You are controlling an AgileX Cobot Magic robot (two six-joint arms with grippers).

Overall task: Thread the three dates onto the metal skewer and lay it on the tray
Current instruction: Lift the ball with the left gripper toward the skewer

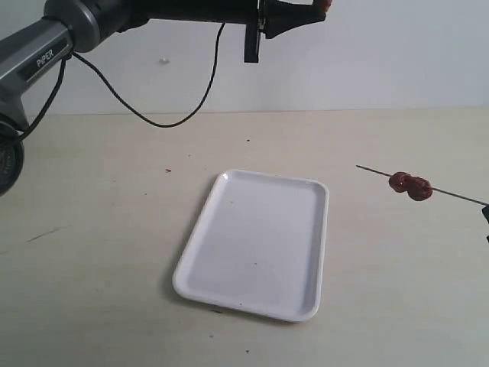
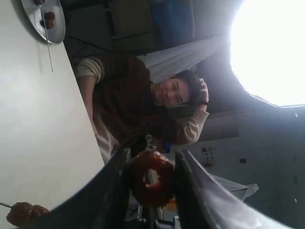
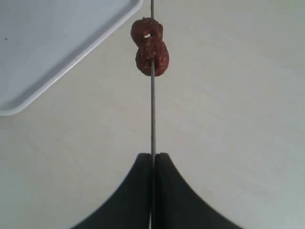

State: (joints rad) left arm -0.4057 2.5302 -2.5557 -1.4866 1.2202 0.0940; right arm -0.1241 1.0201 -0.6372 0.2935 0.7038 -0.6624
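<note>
The white tray [image 1: 256, 237] lies flat in the middle of the table. To its right the thin metal skewer [image 1: 451, 193] hovers above the table, its free tip toward the tray. Two dates [image 1: 410, 186] sit side by side on it. My right gripper [image 3: 153, 160] is shut on the skewer's [image 3: 152, 109] near end, with the two dates [image 3: 150, 45] further along the rod and the tray's corner [image 3: 47, 43] beyond. High above the table my left gripper [image 2: 152, 162] is shut on the third date [image 2: 151, 177], also seen at the exterior view's top edge [image 1: 324, 4].
The left wrist view also shows a small metal plate [image 2: 56, 28] holding more dates at the table's far end, a thin rod [image 2: 49, 52] beside it and a seated person [image 2: 157, 95] past the table edge. A black cable [image 1: 145, 115] hangs from the left arm.
</note>
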